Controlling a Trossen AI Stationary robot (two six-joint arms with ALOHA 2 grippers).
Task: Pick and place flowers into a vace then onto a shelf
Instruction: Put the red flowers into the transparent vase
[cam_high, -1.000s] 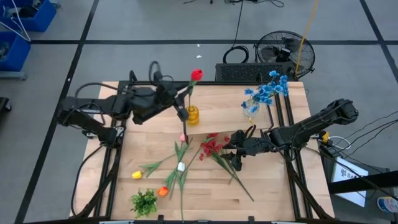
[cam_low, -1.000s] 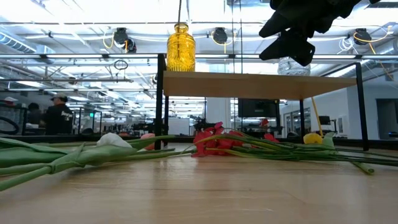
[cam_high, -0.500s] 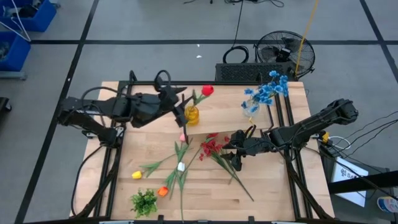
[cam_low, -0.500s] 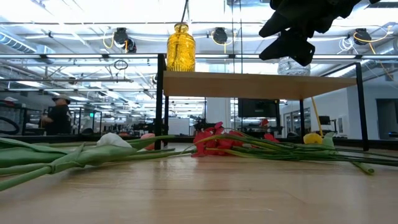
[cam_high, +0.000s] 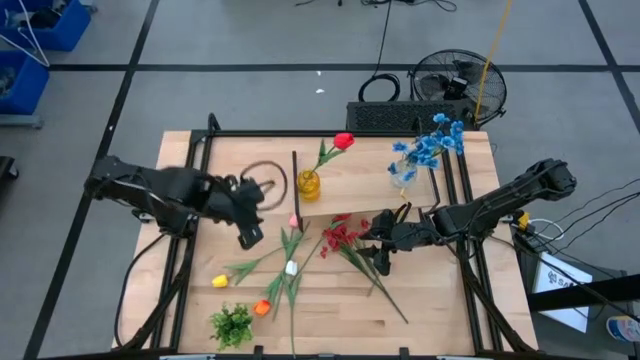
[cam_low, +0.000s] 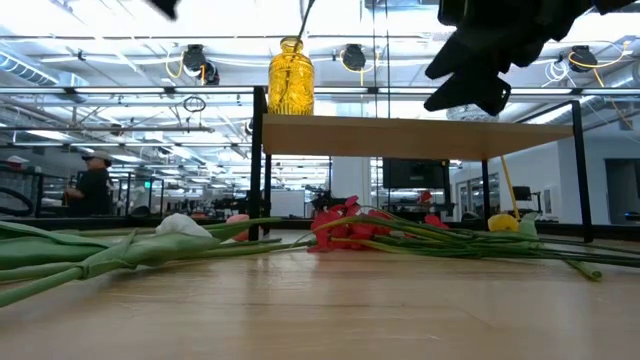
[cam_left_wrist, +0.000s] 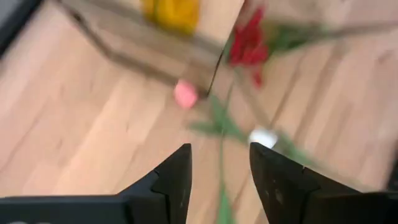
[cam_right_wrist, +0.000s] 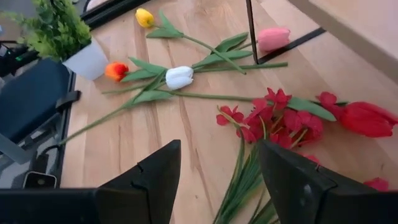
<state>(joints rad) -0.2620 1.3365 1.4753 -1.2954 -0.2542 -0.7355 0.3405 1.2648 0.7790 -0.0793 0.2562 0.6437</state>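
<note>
From above, the yellow vase (cam_high: 309, 184) sits at the left end of the shelf (cam_high: 375, 178), and a red tulip (cam_high: 343, 141) stands in it, leaning toward the shelf's far side. The left gripper (cam_high: 247, 212) hangs over the table left of the vase, jaws apart and holding nothing. The right gripper (cam_high: 381, 250) hovers on the near side of the shelf over the red spray (cam_high: 338, 236), fingers spread, empty. Loose tulips (cam_high: 290, 268) lie scattered on the table near the vase's front, and blue blossoms (cam_high: 428, 146) stand in a clear vase (cam_high: 404, 174) at the shelf's right end.

Down at table level, the yellow vase (cam_low: 290, 76) tops the shelf (cam_low: 410, 135), with flowers (cam_low: 350, 225) lying flat beneath it.

Left wrist: two fingers (cam_left_wrist: 176, 174) spaced apart with only tabletop between them, a pink tulip (cam_left_wrist: 185, 94) beyond, close to the vase (cam_left_wrist: 169, 12).

Right wrist: wide-set fingers (cam_right_wrist: 155, 174), nothing gripped, the red spray (cam_right_wrist: 273, 118) just ahead, a white tulip (cam_right_wrist: 179, 77) and an orange one (cam_right_wrist: 116, 71) farther from the shelf.
</note>
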